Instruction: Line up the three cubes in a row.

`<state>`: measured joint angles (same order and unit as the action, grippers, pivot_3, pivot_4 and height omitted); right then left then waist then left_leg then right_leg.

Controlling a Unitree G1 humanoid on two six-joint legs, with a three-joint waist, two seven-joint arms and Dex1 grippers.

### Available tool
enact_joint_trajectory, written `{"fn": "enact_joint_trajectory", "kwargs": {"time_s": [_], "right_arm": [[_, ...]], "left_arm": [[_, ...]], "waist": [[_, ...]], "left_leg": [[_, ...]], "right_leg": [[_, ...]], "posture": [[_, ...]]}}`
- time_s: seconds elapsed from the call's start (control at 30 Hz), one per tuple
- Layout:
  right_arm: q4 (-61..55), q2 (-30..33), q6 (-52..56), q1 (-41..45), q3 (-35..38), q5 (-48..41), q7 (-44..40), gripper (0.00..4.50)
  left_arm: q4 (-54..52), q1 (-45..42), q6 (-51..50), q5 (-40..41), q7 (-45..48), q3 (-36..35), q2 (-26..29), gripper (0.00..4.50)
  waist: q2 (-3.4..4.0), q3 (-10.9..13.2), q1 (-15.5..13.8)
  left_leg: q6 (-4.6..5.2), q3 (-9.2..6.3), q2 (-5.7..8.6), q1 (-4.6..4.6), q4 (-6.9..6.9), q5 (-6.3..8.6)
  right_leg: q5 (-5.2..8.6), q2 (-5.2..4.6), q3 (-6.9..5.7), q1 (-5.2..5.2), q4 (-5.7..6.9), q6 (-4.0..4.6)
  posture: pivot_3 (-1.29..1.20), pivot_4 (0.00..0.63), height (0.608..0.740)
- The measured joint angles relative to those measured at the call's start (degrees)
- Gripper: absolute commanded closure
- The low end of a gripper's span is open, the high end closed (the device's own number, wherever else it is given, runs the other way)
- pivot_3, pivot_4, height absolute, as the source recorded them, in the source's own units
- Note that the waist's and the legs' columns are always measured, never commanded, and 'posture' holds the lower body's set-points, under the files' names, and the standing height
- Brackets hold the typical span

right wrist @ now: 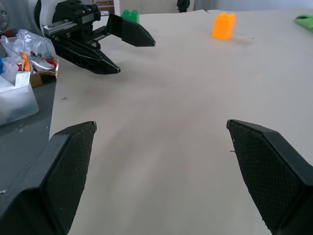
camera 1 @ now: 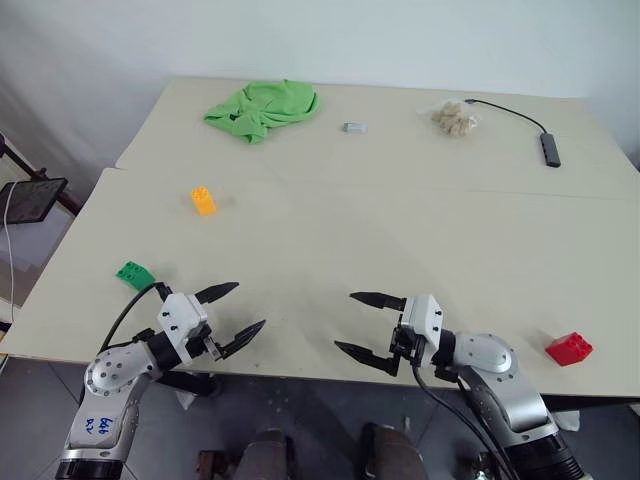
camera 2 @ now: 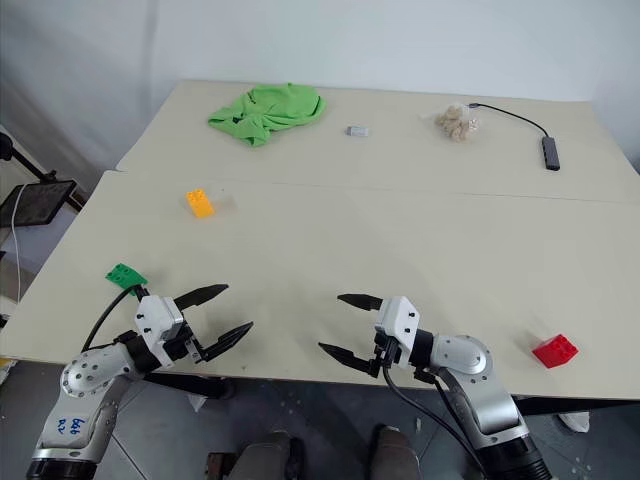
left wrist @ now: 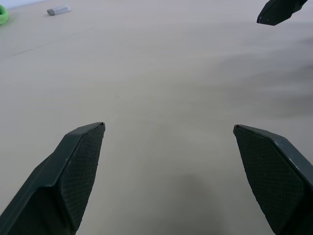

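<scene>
Three cubes lie apart on the beige table. The orange-yellow cube stands left of centre. Near the left front edge lies the green cube, and the red cube rests at the front right. My left gripper hovers open at the front edge, just right of the green cube, empty. My right gripper is open too, empty, pointing left toward the other one, well left of the red cube. The right wrist view shows the left gripper, the green cube and the orange-yellow cube.
A crumpled green cloth lies at the back left. A small grey piece sits beside it, with a beige clump and a dark adapter on a cable at the back right. A tablet on a stand is left of the table.
</scene>
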<state>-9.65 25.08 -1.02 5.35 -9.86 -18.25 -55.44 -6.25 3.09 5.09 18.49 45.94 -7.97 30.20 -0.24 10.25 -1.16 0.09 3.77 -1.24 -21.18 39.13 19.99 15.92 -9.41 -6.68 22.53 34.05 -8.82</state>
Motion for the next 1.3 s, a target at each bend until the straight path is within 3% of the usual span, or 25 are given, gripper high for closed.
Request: {"fn": "enact_joint_trajectory", "kwargs": {"time_s": [0.27,0.43,0.53,0.67,0.8,0.9,1.1,1.3], "right_arm": [[0.0,-0.6,-0.2,0.0,0.8,0.0,1.7,0.0],[-8.6,2.1,4.5,-3.5,8.6,-4.9,6.2,0.0],[-17.4,5.9,10.0,-8.0,17.0,-10.0,9.7,0.0],[-22.9,10.8,16.6,-21.7,40.1,-16.4,13.5,0.0],[-17.8,11.1,16.2,-33.9,61.7,-17.7,11.8,0.0],[-10.5,10.7,13.6,-41.4,70.2,-16.7,7.6,0.0],[-3.6,6.4,8.5,-47.4,75.4,-15.7,4.9,0.0],[-5.6,3.3,6.3,-48.8,73.1,-15.3,5.0,0.0]], "left_arm": [[-0.5,0.0,-2.8,0.2,-0.6,0.0,0.0,0.01],[-2.4,-4.3,-6.9,4.7,1.0,0.2,-0.1,0.01],[-2.5,-7.4,-7.2,4.9,2.7,1.9,-0.1,0.01],[-1.6,-11.7,-7.7,4.5,4.8,6.8,-1.8,0.01],[-1.2,-13.8,-8.5,4.4,6.2,9.8,-3.5,0.01],[-0.7,-14.1,-9.5,4.6,7.1,10.7,-4.0,0.01],[3.0,-16.8,-9.8,4.6,10.7,12.2,-4.3,0.01],[6.4,-19.2,-8.5,4.3,12.6,12.6,-4.9,0.01]], "waist": [[0.0,0.0,0.0],[0.0,0.0,-0.4],[0.0,0.0,-0.4],[-0.01,0.0,-1.4],[0.01,0.0,-1.7],[0.09,-0.1,-1.5],[0.31,-0.2,-0.2],[0.48,-0.3,0.0]], "left_leg": [[0.0,0.0,0.0,0.0,0.0,0.0],[0.0,-0.05,0.01,-0.04,0.02,0.0],[-0.02,-0.03,0.01,-0.02,0.01,0.02],[0.06,0.03,0.04,-0.06,0.01,0.07],[0.1,0.14,0.04,-0.02,0.0,0.09],[0.14,0.18,0.03,0.02,-0.01,0.11],[0.14,0.21,0.01,0.1,-0.01,0.12],[0.15,0.2,0.01,0.12,-0.01,0.12]], "right_leg": [[0.0,0.0,0.0,0.0,0.0,0.0],[-0.01,-0.01,-0.01,-0.02,-0.01,-0.01],[-0.01,0.0,-0.03,-0.03,-0.01,-0.01],[-0.02,-0.01,-0.03,-0.06,-0.13,-0.04],[-0.02,0.0,0.02,-0.07,-0.19,-0.04],[-0.01,0.0,0.08,-0.08,-0.22,-0.03],[0.01,0.0,0.16,-0.08,-0.17,0.0],[0.0,0.0,0.26,-0.07,-0.18,0.0]], "posture": [[0.0,0.15,0.74],[0.0,0.15,0.74],[0.0,0.15,0.74],[0.0,0.15,0.74],[0.0,0.15,0.74],[0.0,0.15,0.74],[0.0,0.15,0.74],[0.0,0.15,0.74]]}}
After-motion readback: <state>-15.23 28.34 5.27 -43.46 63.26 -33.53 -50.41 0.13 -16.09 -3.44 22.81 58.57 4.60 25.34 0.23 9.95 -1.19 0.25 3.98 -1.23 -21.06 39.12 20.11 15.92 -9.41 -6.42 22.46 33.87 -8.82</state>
